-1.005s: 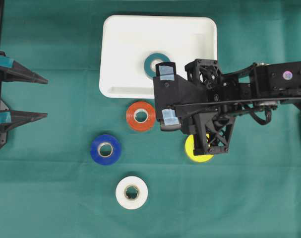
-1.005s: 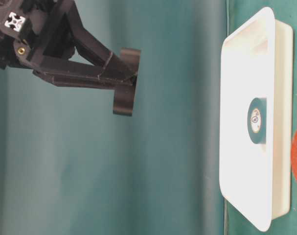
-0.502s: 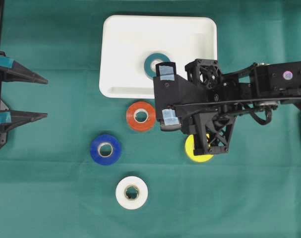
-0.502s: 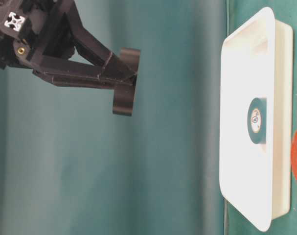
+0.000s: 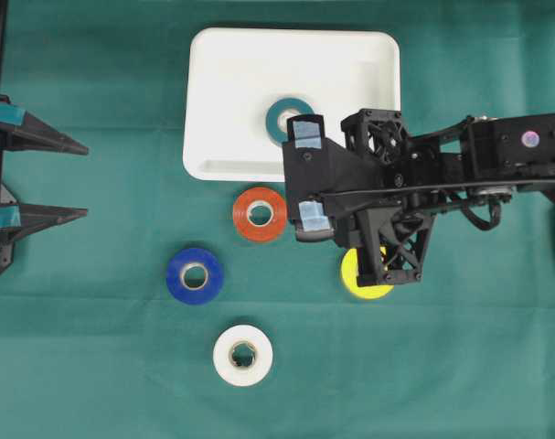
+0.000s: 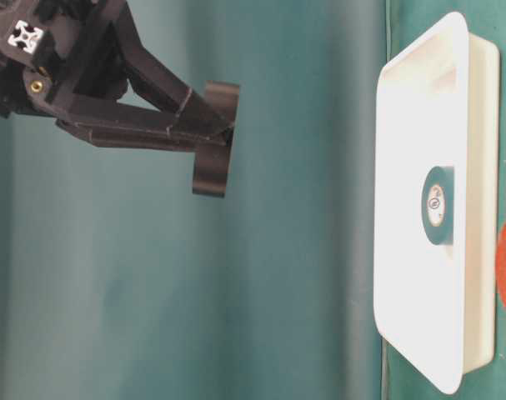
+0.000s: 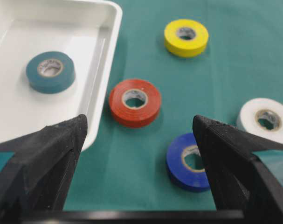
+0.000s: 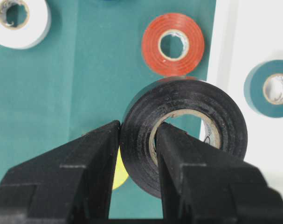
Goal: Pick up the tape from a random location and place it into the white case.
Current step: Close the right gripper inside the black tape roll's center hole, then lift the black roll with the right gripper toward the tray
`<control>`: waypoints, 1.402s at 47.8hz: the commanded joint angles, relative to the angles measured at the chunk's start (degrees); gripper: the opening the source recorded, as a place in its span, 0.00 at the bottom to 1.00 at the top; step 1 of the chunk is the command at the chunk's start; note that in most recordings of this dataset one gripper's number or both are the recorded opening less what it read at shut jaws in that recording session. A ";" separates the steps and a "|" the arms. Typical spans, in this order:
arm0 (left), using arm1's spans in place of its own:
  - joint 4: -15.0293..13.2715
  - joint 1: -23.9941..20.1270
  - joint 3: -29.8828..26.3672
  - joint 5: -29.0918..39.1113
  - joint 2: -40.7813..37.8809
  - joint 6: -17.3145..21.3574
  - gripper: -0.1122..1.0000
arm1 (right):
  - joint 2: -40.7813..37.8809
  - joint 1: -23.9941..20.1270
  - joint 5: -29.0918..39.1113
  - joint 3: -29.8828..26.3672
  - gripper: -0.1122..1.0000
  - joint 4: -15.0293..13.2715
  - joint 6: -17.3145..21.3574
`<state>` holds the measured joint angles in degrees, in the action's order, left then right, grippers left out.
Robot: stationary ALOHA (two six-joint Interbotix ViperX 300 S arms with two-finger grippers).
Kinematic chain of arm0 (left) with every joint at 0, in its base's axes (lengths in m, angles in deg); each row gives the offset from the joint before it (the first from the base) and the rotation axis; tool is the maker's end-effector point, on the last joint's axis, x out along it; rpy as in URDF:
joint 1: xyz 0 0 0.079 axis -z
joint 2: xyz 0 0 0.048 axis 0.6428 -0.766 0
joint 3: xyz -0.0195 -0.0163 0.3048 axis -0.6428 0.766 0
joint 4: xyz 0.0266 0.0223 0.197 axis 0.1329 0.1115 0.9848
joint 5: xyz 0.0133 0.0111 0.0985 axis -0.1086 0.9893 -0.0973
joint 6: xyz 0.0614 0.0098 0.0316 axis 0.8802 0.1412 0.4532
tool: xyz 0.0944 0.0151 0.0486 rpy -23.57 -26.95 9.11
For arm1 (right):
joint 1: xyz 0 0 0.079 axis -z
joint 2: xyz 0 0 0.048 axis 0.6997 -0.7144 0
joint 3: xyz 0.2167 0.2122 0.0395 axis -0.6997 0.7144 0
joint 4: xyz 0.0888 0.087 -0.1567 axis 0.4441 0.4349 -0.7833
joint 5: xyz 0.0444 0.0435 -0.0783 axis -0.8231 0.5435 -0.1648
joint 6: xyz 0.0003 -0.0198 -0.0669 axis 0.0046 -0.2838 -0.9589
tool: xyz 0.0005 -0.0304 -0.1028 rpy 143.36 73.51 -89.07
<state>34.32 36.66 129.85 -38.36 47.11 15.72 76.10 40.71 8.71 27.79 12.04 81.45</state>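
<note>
My right gripper [image 8: 139, 128] is shut on the wall of a black tape roll [image 8: 183, 102], one finger outside it and one through its core. In the table-level view the roll [image 6: 215, 137] hangs high above the table. From overhead this gripper [image 5: 304, 176] hovers by the near right corner of the white case [image 5: 222, 82]. A teal tape roll [image 5: 284, 116] lies flat inside the case. My left gripper [image 5: 80, 180] stands open at the far left, nothing between its fingers.
On the green cloth lie an orange-red roll [image 5: 260, 214], a blue roll [image 5: 195, 275], a white roll [image 5: 243, 355] and a yellow roll [image 5: 359, 277], the last partly under the right arm. The left wrist view shows the case rim [image 7: 104, 70] and the same rolls ahead.
</note>
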 commanded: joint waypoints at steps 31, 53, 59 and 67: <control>0.00 0.09 -0.70 -0.35 -0.62 0.00 0.92 | 1.58 0.00 -0.18 -1.67 0.34 -0.09 0.18; 0.00 0.18 -0.70 -0.35 -0.62 0.09 0.92 | 1.14 1.05 -0.44 -1.49 0.34 -2.20 0.09; 0.00 0.09 -0.62 -0.26 -0.62 0.09 0.92 | 0.88 3.08 -0.44 -1.49 0.34 -2.64 -0.26; 0.00 0.09 -0.62 -0.35 -0.70 0.09 0.92 | 0.53 7.73 -0.44 -1.41 0.34 -2.64 -1.05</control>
<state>34.32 36.66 129.85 -38.36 47.11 15.72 76.10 46.34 8.62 27.79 9.58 80.66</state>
